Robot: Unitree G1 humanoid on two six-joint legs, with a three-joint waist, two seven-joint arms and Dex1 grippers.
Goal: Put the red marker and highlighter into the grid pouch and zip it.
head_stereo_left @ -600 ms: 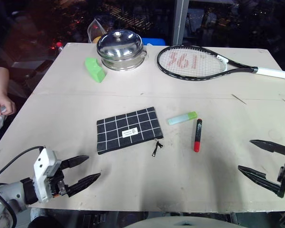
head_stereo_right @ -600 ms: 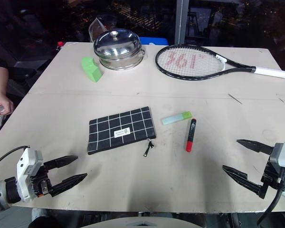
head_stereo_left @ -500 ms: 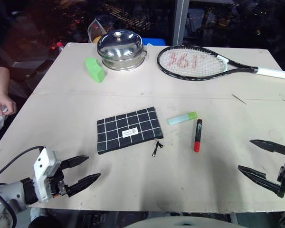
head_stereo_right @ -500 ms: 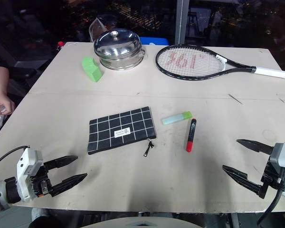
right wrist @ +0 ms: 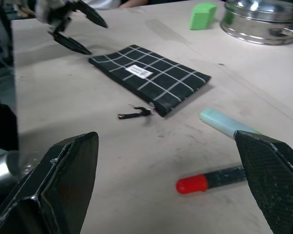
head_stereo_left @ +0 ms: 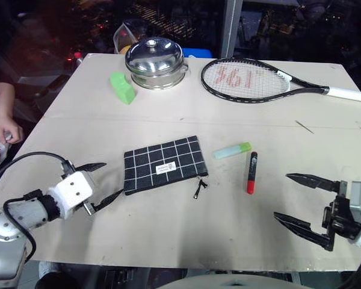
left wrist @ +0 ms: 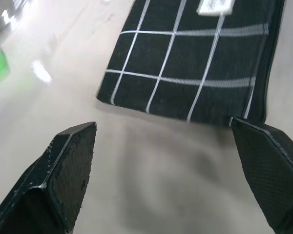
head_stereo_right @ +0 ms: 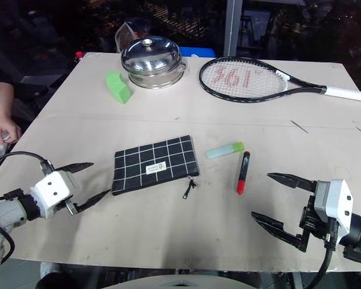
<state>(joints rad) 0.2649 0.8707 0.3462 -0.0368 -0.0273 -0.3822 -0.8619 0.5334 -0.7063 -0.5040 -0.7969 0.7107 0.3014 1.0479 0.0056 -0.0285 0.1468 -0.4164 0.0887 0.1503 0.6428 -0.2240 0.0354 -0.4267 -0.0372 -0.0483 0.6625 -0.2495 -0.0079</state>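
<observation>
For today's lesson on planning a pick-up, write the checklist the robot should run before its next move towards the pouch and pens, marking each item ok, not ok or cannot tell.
1. Left claw open and empty: ok.
2. Right claw open and empty: ok.
3. Grid pouch flat on the table, nothing lying on it: ok.
4. Pouch zip open enough to take the pens: cannot tell; the zipper pull lies off its right corner.
5. Red marker and highlighter free on the table right of the pouch: ok.
6. Either pen already in the pouch: not ok.
</observation>
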